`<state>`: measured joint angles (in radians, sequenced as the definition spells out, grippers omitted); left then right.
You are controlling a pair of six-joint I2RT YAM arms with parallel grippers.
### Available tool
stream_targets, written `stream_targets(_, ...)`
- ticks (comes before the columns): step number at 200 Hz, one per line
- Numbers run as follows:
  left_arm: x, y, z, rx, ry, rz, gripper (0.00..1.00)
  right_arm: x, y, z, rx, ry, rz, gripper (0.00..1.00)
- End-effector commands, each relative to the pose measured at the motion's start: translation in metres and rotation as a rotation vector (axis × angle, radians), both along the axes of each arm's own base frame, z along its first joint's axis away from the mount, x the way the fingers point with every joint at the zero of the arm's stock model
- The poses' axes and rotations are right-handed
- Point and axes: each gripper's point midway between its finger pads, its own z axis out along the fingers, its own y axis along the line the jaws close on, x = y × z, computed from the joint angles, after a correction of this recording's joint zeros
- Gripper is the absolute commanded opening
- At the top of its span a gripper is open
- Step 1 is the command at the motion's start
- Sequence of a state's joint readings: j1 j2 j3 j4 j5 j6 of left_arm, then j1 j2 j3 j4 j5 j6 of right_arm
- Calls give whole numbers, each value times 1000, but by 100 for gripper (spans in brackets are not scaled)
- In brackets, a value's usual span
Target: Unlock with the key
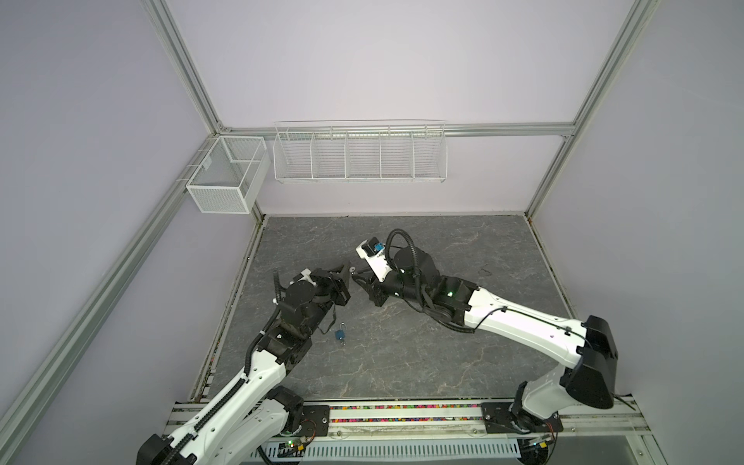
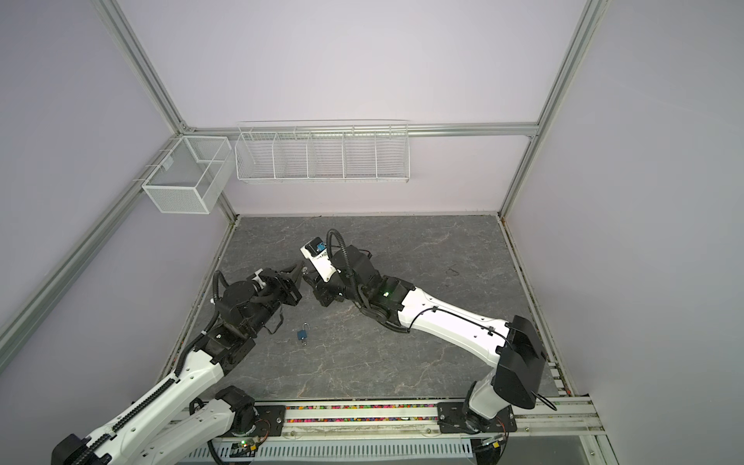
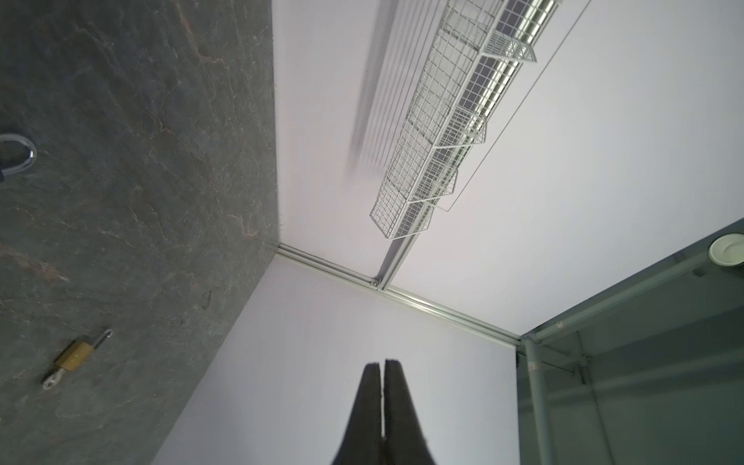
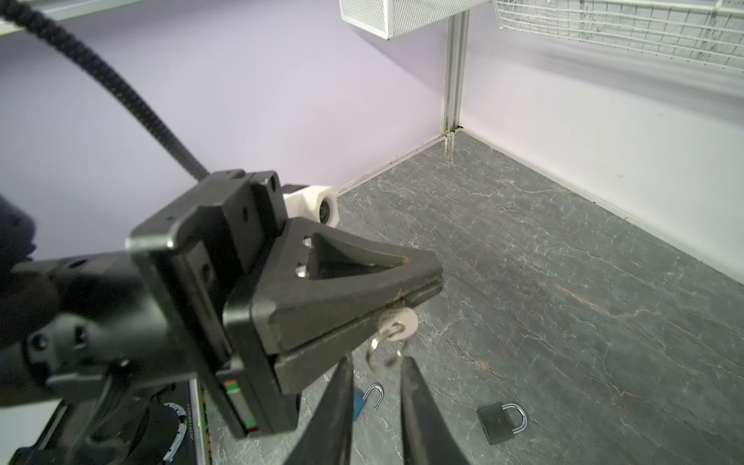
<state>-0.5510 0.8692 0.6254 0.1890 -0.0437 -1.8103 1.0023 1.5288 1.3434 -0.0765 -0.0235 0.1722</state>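
— Left of centre in both top views, where's the key [image 1: 352,269]?
— Poking out of the left pincer [image 1: 344,269], with the right pincer [image 1: 355,277] just beside it. A blue lock [image 1: 341,335] lies lower on the table [image 1: 443,362].
— Left wrist view?
— Bottom centre, its fingers [image 3: 372,402] are pressed together. There's a gold lock [image 3: 74,356] lower left.
— Right wrist view?
— At centre the left pincer [image 4: 435,286] is clamped on the key [image 4: 396,320]. The right pincer [image 4: 377,357] is apart, astride its ring [image 4: 370,356]. A black lock [image 4: 499,422] sits lower right.

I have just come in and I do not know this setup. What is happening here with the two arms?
The left gripper is shut on a small silver key, held in the air. The right gripper stands open, its fingers on either side of the key's ring. A blue padlock lies on the table, apart from both grippers.
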Motion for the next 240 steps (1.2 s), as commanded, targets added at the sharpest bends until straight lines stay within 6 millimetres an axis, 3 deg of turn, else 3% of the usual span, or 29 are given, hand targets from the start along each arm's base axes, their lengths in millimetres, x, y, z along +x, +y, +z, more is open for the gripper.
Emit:
stream_targets(1, 2, -8, 25, 234, -152, -41, 0, -1, -24, 12, 84, 152, 19, 37)
stream_targets(35, 8, -33, 53, 550, -462, -132, 0, -9, -51, 15, 215, 377, 52, 63)
stream_targets(75, -5, -74, 86, 747, -840, -275, 0, -18, -59, 48, 439, 487, 165, 67)
stream_targets(122, -23, -86, 116, 725, -1026, -299, 0, -4, -70, 65, 542, 434, 195, 66)
stream_targets(162, -41, -90, 135, 710, -1154, -308, 0, -8, -68, 82, 590, 373, 296, 62)
stream_targets(240, -47, -87, 149, 645, -1197, -268, 0, -7, -61, 89, 588, 331, 339, 49)
